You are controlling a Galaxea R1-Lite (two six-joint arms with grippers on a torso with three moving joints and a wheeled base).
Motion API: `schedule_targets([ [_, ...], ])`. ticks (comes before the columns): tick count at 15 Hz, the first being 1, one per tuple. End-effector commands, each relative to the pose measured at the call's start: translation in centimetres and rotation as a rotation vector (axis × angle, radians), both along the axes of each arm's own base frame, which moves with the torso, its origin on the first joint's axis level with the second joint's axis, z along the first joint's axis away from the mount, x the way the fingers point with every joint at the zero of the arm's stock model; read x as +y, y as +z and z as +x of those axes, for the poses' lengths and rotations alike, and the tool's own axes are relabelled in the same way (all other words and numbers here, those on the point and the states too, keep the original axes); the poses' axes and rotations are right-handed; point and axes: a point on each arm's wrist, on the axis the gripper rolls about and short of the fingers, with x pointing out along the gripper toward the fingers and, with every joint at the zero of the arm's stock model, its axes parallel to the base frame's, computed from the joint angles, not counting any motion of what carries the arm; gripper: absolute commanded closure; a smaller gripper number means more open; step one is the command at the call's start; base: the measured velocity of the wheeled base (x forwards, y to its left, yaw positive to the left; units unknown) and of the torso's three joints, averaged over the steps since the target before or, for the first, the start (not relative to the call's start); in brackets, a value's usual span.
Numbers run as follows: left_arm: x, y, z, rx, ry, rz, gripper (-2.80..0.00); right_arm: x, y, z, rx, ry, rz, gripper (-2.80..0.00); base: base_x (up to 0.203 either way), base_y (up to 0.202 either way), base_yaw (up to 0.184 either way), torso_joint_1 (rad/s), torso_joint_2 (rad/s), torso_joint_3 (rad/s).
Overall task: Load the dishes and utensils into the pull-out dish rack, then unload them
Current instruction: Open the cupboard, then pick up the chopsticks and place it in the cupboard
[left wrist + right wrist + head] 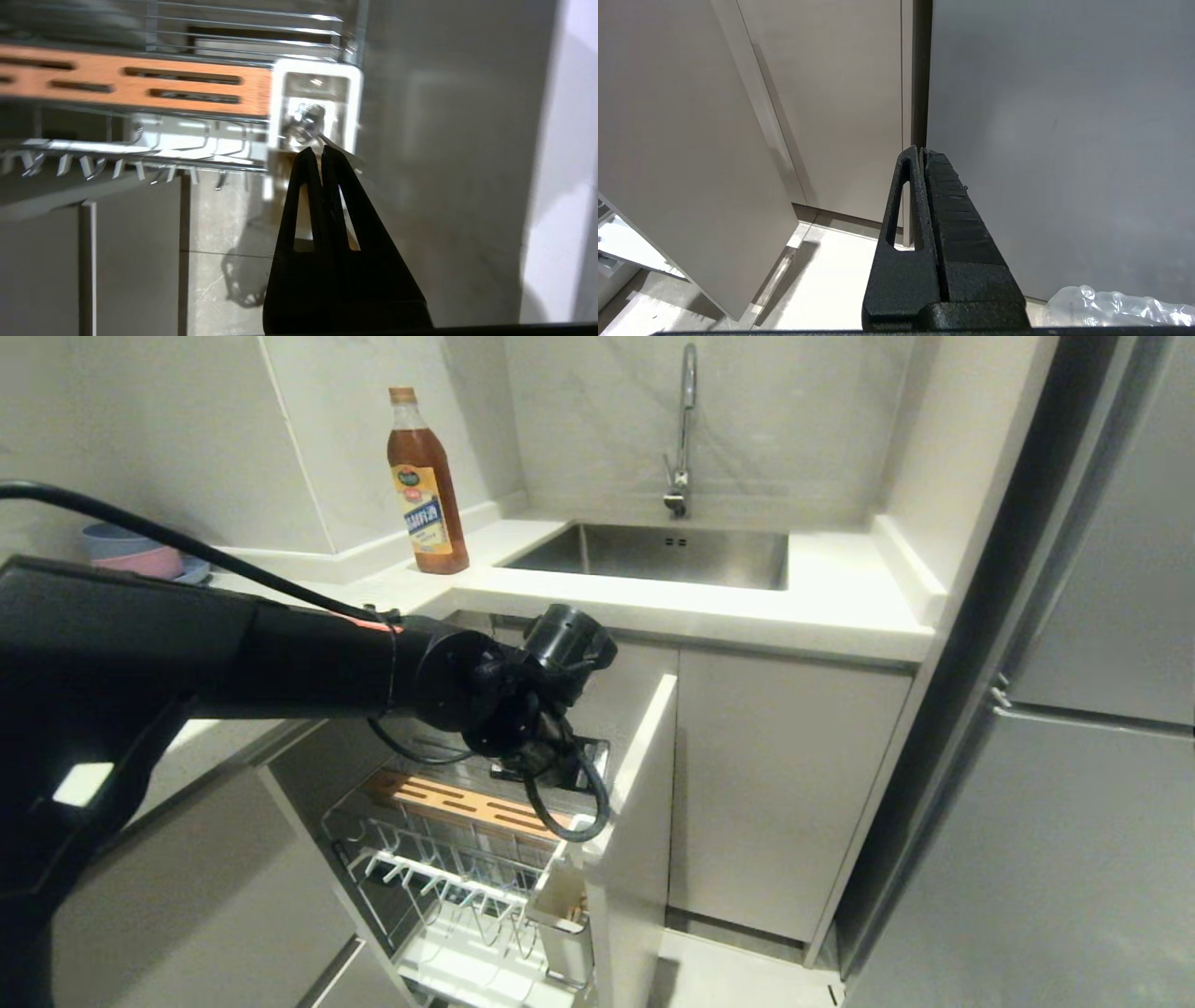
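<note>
The pull-out dish rack (448, 859) stands drawn out below the counter. It has a slotted wooden strip (140, 84), a white utensil caddy (557, 933) and a pale front panel (635, 821). My left gripper (318, 150) hangs over the caddy (355, 93), shut on a slim silver piece that looks like the fork (306, 122), whose shiny end lies inside the caddy. In the head view the wrist covers that gripper (546, 767). My right gripper (922, 149) is parked low by the cabinets, shut on nothing. The dishes are out of view, and I cannot make out the chopsticks.
On the counter stand an oil bottle (427, 485) and stacked blue and pink bowls (131, 553) at the far left. A steel sink (653, 553) with a tap (684, 429) lies behind. Cabinet doors (775, 784) and a grey fridge (1074, 756) stand to the right.
</note>
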Motion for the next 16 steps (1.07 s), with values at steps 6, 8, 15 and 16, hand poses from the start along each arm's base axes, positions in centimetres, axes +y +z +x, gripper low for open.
schedule_targets([
  [6, 6.3, 6.7, -2.4, -0.161, 0.180, -0.073, 0.00, 0.0, 0.0, 0.0, 0.001, 0.000, 0.000, 0.00, 0.000, 0.000, 0.000, 0.000, 0.00, 0.000],
  [8, 9.1, 9.7, -4.8, -0.237, 0.221, -0.119, 0.00, 0.0, 0.0, 0.0, 0.001, 0.000, 0.000, 0.00, 0.000, 0.000, 0.000, 0.000, 0.00, 0.000],
  [15, 16.7, 16.3, -16.3, -0.501, 0.296, -0.250, 0.00, 0.0, 0.0, 0.0, 0.001, 0.000, 0.000, 0.00, 0.000, 0.000, 0.000, 0.000, 0.00, 0.000],
  [16, 17.8, 16.7, -17.6, -0.536, 0.316, -0.249, 0.00, 0.0, 0.0, 0.0, 0.001, 0.000, 0.000, 0.00, 0.000, 0.000, 0.000, 0.000, 0.00, 0.000],
])
